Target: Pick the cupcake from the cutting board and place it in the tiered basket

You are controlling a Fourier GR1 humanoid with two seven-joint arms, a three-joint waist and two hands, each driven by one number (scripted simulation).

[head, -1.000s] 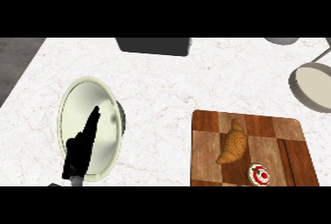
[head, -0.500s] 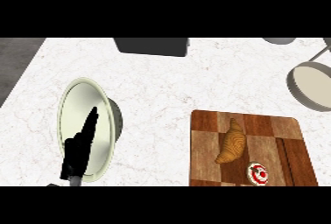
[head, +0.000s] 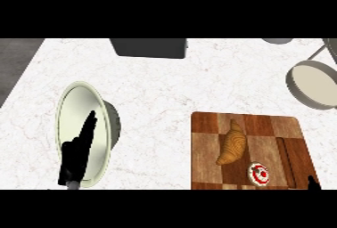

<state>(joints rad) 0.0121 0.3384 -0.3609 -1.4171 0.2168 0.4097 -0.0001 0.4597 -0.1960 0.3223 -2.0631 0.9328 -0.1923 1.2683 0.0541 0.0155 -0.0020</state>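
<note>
The cupcake (head: 260, 173), white with a red top, sits on the near right part of the wooden cutting board (head: 207, 151). A croissant (head: 232, 143) lies just left of it and farther back. The tiered basket (head: 318, 83), round and grey with a pale inside, stands at the far right. My left hand (head: 79, 149) lies with straight fingers over a pale green bowl (head: 69, 102) at the left, far from the board. Only a black tip of my right hand (head: 310, 182) shows at the lower edge, right of the cupcake and apart from it.
A dark grey box (head: 148, 47) stands at the back of the white marble counter (head: 171, 89). The counter's left edge runs along a dark floor at the upper left.
A tip of my right hand has come into view at the lower right edge beside the board. My left hand has barely moved over the bowl.
</note>
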